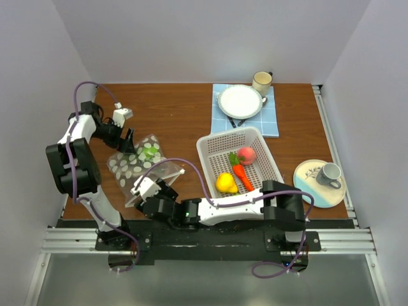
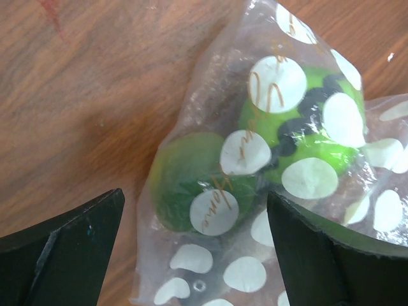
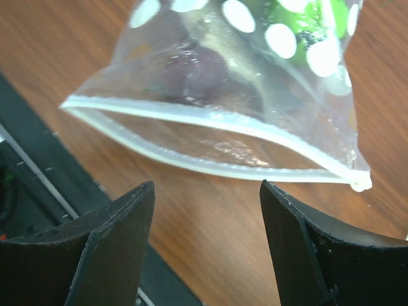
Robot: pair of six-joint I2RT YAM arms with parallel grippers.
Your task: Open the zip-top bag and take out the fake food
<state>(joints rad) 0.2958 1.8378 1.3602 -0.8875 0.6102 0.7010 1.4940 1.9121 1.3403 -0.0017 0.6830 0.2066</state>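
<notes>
Two arms meet at one bag on the left half of the table. At far left, the left gripper is released: in its wrist view the left gripper has its jaws wide apart, one on each side of the closed end of the bag. I cannot tell if they touch the plastic. Inside this end lie a green fruit and a bright green piece with dark marks, both still covered by the dotted plastic.

From above, the bag lies flat on the wood between the two grippers. The right gripper is at its near end and is also released. In the right wrist view the right gripper has its jaws apart and nothing between them; the white zip edge of the bag is just ahead of them, and its two lips stand a little apart. A purple piece shows dimly behind the zip.

Right of the bag stands a white basket with a pear, a carrot and a peach inside. Behind it a plate lies on a blue cloth, with a mug beside it. At far right a cup stands on a saucer.
</notes>
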